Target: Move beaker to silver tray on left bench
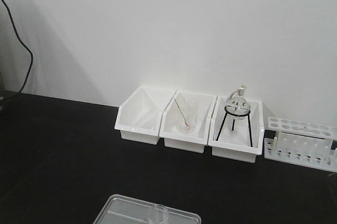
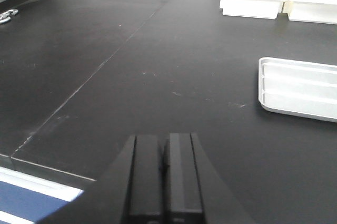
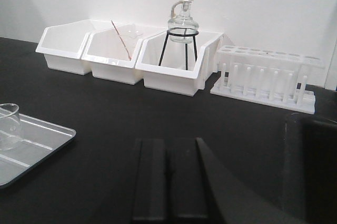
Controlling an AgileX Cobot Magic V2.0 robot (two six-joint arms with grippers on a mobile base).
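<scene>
Left tool point(image 2: 164, 174): hovering low over the table point(image 2: 158, 66), fingers point(image 2: 145, 176) pressed together with nothing between them, clenched on empty air
Right tool point(image 3: 169, 182): also hanging above the table, its two fingers point(image 3: 150, 182) meeting flat against each other, grasping nothing
Beaker point(image 3: 7, 125): standing upright inside the tray point(image 3: 31, 147), near the tray's far edge as the front view is showing it point(image 1: 158, 214), apart from both tools
Tray: lying flat on the table, ahead and to the right of the left tool point(image 2: 303, 89), ahead and to the left of the right tool
Table: stretching dark and matte under everything, a thin seam running diagonally across it in the left wrist view
Bins point(image 1: 189, 124): three white ones sitting side by side against the wall, touching each other
Left bin point(image 1: 138, 116): looking bare inside
Middle bin point(image 1: 187, 129): holding a second beaker point(image 1: 186, 115) with a rod point(image 1: 180, 109) leaning in it
Right bin point(image 1: 237, 132): holding a flask point(image 1: 237, 100) resting on a black tripod point(image 1: 235, 124)
Rack point(image 1: 301, 142): white test-tube rack sitting just right of the bins
Cable point(image 1: 23, 50): black, hanging down the wall at far left
</scene>
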